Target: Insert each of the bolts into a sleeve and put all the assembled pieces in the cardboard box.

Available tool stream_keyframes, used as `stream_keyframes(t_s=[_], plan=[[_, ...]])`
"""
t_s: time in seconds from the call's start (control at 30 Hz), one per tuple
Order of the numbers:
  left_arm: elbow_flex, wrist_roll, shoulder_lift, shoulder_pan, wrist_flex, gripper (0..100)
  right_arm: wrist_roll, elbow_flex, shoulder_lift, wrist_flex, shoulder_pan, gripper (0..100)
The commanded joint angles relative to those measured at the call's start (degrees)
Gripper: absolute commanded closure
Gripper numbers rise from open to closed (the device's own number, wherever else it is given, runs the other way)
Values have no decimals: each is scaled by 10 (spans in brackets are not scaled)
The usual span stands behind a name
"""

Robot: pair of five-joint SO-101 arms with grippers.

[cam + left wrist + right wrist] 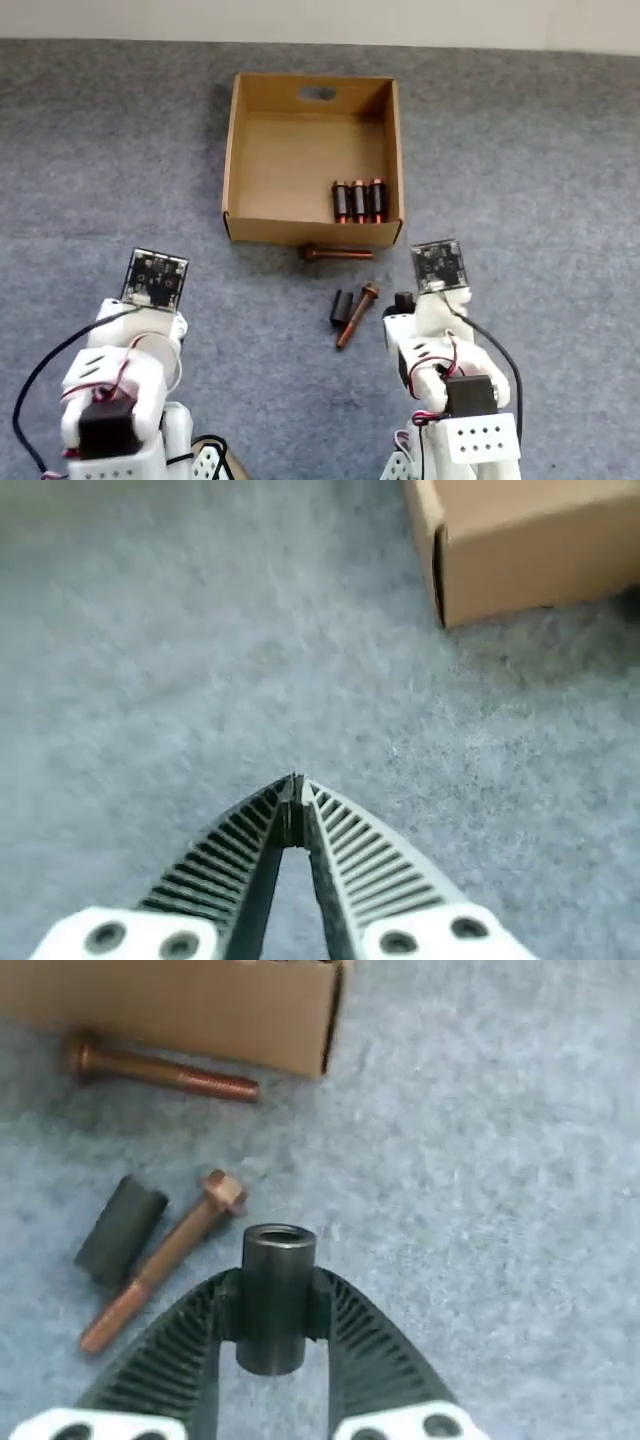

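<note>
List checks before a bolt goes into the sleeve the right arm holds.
1. Held sleeve clamped in right gripper, open end visible: ok.
2. Left gripper ready for a bolt: not ok, shut and empty.
3. Nearer bolt free on the carpet: ok.
4. Gap between it and the loose sleeve: cannot tell.
5. Second bolt graspable: cannot tell, it lies along the cardboard box front wall.
6. Box room: ok, three assembled pieces fill one corner.
</note>
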Motion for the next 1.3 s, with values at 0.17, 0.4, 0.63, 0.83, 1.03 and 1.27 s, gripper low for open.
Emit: stream_keyframes(t_s=[0.17, 0.4, 0.63, 0.83, 1.03, 1.27], plan=[[-122, -55, 9, 0, -81, 925, -37, 0, -8, -28, 24, 993], [-431, -33, 95, 0, -89, 874, -37, 0, -8, -28, 24, 993], [-581, -12, 295, 0, -56, 874, -38, 0, -8, -28, 38, 993], [-581, 19, 488, 90, 111, 871, -69, 0, -8, -45, 113, 993], [-551, 107, 621, 223, 128, 870, -75, 0, -8, -49, 145, 993], [-456, 178, 771, 315, 30, 870, -75, 0, -8, -49, 146, 993]])
